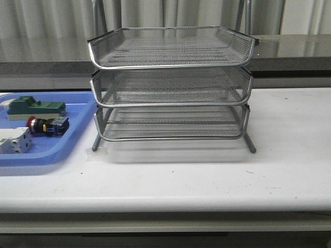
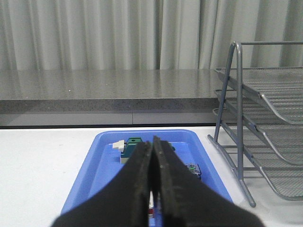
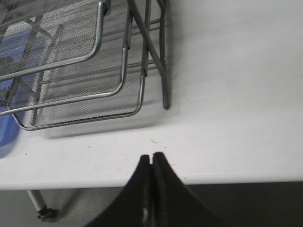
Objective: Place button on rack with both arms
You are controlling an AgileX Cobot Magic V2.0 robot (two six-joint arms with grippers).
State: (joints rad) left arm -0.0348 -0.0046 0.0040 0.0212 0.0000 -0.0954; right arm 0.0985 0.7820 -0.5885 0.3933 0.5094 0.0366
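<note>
No writing can be read on anything. The button (image 1: 45, 125) is seen lying in the blue tray (image 1: 51, 155) on the desk (image 1: 207, 175), left of the rack (image 1: 170, 82). The left gripper (image 2: 152, 146) is held in front of that tray, fingers pressed together, nothing pinched. The right gripper (image 3: 151, 158), likewise closed and empty, is poised at the desk's edge near the rack's foot.

No readable text, label, brand, number or sign is shown in any of the views.
</note>
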